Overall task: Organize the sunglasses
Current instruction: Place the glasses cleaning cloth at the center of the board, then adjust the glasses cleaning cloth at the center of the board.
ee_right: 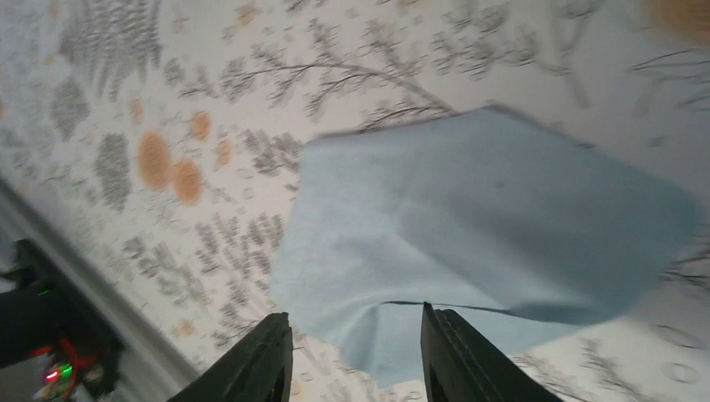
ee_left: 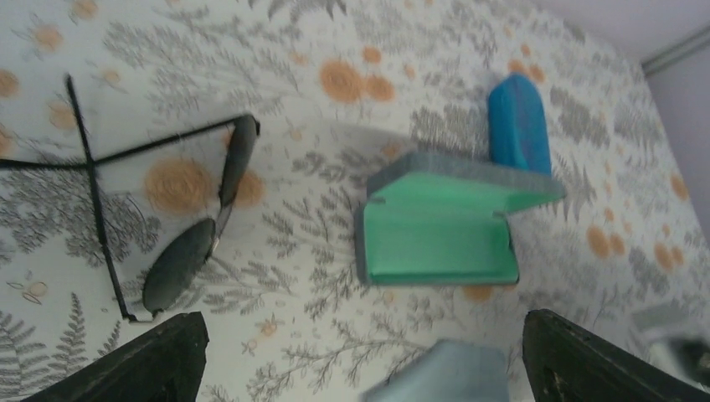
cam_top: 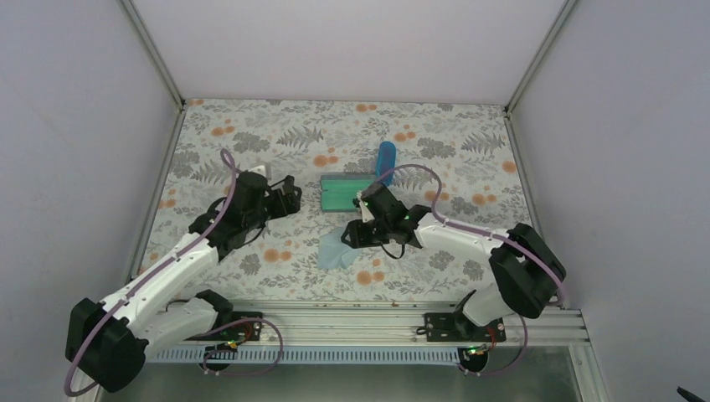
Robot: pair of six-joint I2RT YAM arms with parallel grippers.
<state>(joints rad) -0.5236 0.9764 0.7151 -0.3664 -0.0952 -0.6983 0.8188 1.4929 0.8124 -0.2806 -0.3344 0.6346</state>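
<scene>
Lying on the floral desk [cam_top: 251,126] just left of the open green-lined case [ee_left: 435,230], is that the black sunglasses [ee_left: 188,222]? — Editor

Yes. The pair has a thin black frame and dark lenses, with both temples unfolded and reaching away from the case. Nothing touches it. — Photographer

Where is the left gripper [ee_left: 364,364]? — Editor

It hangs above the desk, also left of the case. Its jaws are spread wide with nothing between them, and the sunglasses lie ahead of its left finger in the wrist view. — Photographer

And the right gripper [ee_right: 356,360]? — Editor

It is on the near side of the case, low over a light blue cloth [ee_right: 486,218] that lies rumpled on the desk. Its jaws stand parted. The cloth's near edge runs across the gap between them, but as far as the wrist view shows they are not clamping it. — Photographer

Anything else by the case? — Editor

A blue case [ee_left: 519,121] sits just behind the raised lid, toward its right end. The lid stands up along the far side, and the green lining faces the arms. — Photographer
</scene>
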